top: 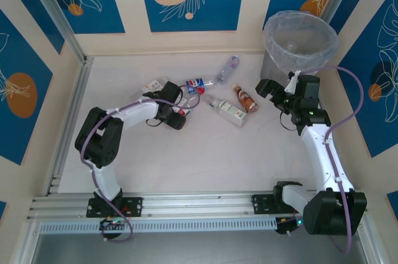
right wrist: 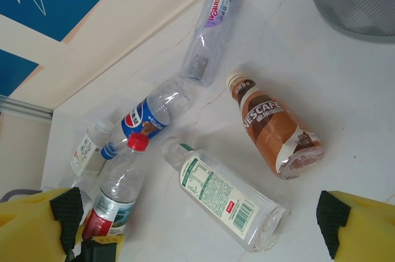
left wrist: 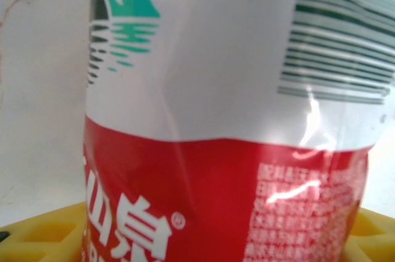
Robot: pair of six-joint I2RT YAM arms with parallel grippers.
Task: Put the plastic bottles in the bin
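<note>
The left gripper (top: pixel 177 116) is closed on a red-capped bottle (left wrist: pixel 222 151), left of the centre of the table (top: pixel 205 164). Its yellow pads (left wrist: pixel 37 234) lie against both sides of the bottle. The upper part of the label is white, with a green mountain graphic and a barcode. The lower part is red, with white Chinese characters and a block of fine print too small to be read.

The right gripper (right wrist: pixel 197 219) is held wide open just beside the bin (top: pixel 301 58), which stands in the far right corner of the table.

Five further bottles lie on their sides near the middle of the far edge.
- "NESCAFE" is printed on the brown bottle (right wrist: pixel 271 126).
- A Pepsi globe is carried on the blue-labelled bottle (right wrist: pixel 145 120).
- Red lettering, apparently "Ganten", is seen on the clear bottle (right wrist: pixel 210 33) nearest the far edge.
- A green-and-white label with a barcode is fitted to the largest bottle (right wrist: pixel 222 197).
- The writing on the white-labelled bottle (right wrist: pixel 83 151) cannot be read.
</note>
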